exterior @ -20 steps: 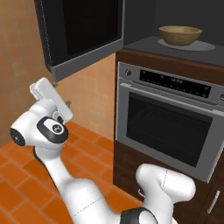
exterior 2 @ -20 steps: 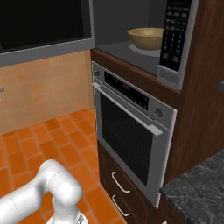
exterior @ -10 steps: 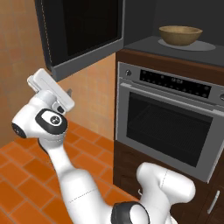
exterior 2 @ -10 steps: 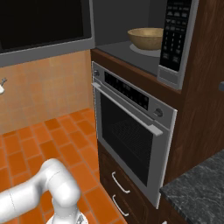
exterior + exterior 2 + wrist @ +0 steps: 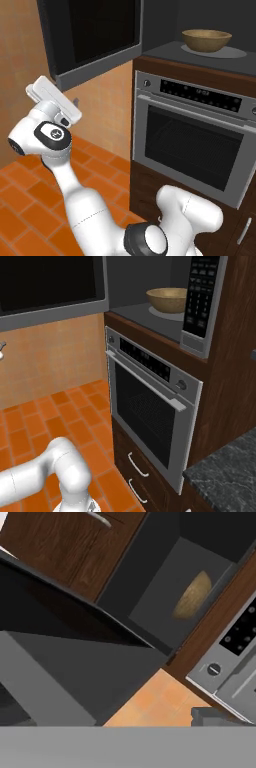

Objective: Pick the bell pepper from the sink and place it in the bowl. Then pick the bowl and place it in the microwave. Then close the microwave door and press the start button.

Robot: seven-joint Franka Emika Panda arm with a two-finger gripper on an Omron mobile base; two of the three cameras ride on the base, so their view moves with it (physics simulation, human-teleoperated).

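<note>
The bowl (image 5: pixel 206 40) sits inside the microwave (image 5: pixel 150 286), on the round plate (image 5: pixel 167 312) at the middle of the cavity, and what lies in it is hidden from here. The microwave door (image 5: pixel 92 37) hangs wide open to the left, black glass facing out. Below it is the wall oven (image 5: pixel 192 137) with its control strip. The pincer (image 5: pixel 75 102) hovers just under the door's lower edge; whether it is spread I cannot tell. Orange tiles (image 5: pixel 45 416) cover the floor.

bowl (image 5: pixel 206 39) inside open microwave (image 5: pixel 210 52); microwave door (image 5: pixel 92 37) swung wide left; tool (image 5: pixel 75 101) below door's lower edge.
</note>
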